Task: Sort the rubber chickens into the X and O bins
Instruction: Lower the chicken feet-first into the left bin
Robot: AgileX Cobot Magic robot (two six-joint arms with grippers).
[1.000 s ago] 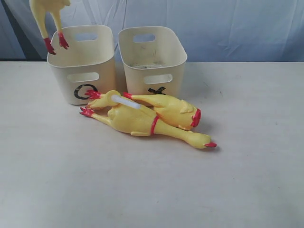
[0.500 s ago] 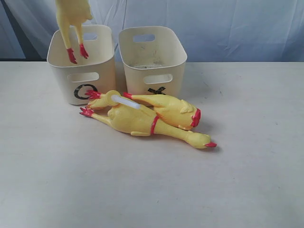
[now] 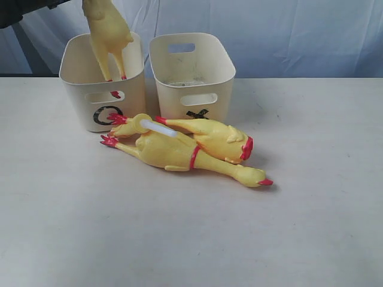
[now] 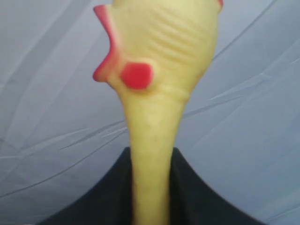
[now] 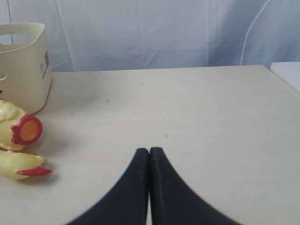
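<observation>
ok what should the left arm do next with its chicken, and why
Probably lower a little more, then open the left gripper. It grips the held chicken by the neck; the chicken hangs feet-down, feet already inside the O bin, one red foot showing through the handle slot. Most of its body is above the rim, so releasing now might tip it out.

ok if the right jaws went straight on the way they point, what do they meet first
Looks free over bare table, probably as far as the blue backdrop; bin and chickens lie aside.
</observation>
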